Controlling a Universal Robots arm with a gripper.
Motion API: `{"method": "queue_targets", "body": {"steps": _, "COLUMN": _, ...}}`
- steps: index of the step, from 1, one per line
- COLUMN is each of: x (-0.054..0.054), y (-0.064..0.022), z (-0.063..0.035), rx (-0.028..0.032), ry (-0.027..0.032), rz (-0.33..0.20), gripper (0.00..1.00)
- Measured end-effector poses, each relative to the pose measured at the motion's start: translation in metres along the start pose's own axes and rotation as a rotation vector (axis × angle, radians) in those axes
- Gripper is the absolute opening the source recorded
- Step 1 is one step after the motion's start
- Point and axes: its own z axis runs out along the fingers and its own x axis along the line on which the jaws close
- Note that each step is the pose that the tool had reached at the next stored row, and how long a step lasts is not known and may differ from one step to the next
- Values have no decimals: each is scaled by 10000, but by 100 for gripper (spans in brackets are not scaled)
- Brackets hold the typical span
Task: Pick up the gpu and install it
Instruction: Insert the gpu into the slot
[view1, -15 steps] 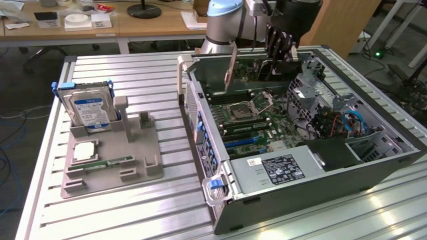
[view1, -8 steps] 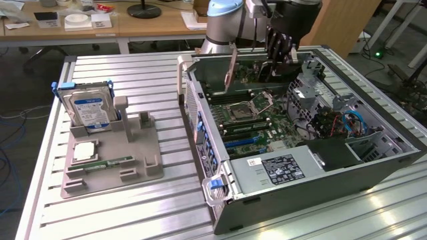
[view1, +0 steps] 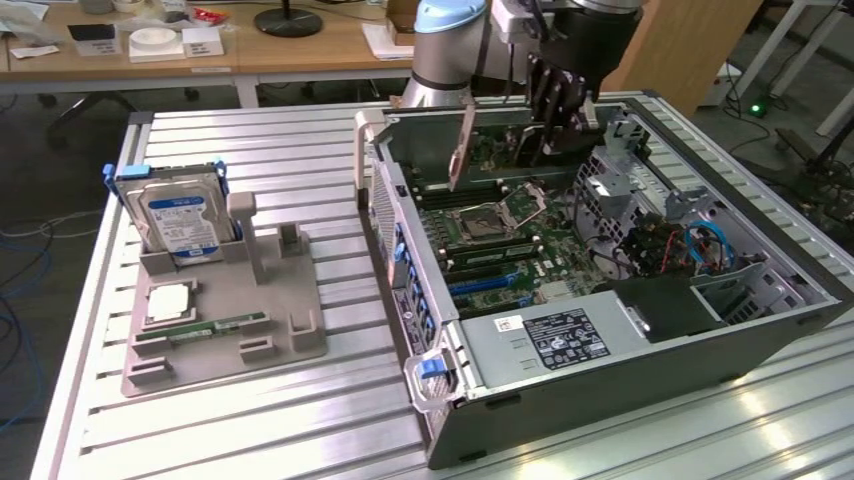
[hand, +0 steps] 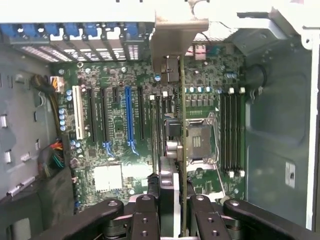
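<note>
The gpu (view1: 463, 150), a thin dark card with a silvery end bracket, hangs above the motherboard (view1: 521, 240) inside the open computer case (view1: 641, 350). My gripper (view1: 554, 105) is shut on its upper edge. In the wrist view the gpu (hand: 181, 125) is seen edge-on between my black fingers (hand: 146, 212), and its bracket (hand: 172, 42) points at the case's rear slot openings. My gripper (hand: 175, 212) hovers over the area between the blue expansion slot (hand: 129, 115) and the CPU socket (hand: 197, 142). The card is clear of the board.
A grey fixture (view1: 220, 310) at the exterior view's left holds an upright hard drive (view1: 180, 220), a square chip (view1: 171, 300) and a green memory stick (view1: 214, 325). Inside the case are a power supply (view1: 561, 335), drive cage (view1: 627, 185) and cables (view1: 681, 245).
</note>
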Motion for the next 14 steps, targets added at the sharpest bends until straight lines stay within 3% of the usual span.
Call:
{"method": "queue_targets", "body": {"steps": 3, "x": 3, "y": 0, "z": 29, "rx": -74, "ry": -13, "rz": -549, "gripper": 28}}
{"method": "queue_targets", "body": {"steps": 5, "x": 7, "y": 1, "z": 52, "rx": -158, "ry": -4, "rz": -723, "gripper": 28}}
{"method": "queue_targets", "body": {"steps": 7, "x": 21, "y": 1, "z": 68, "rx": -290, "ry": 1, "rz": -765, "gripper": 28}}
{"method": "queue_targets", "body": {"steps": 10, "x": 29, "y": 2, "z": 104, "rx": -383, "ry": 7, "rz": -782, "gripper": 28}}
{"method": "queue_targets", "body": {"steps": 14, "x": 35, "y": 15, "z": 132, "rx": -387, "ry": 6, "rz": -694, "gripper": 28}}
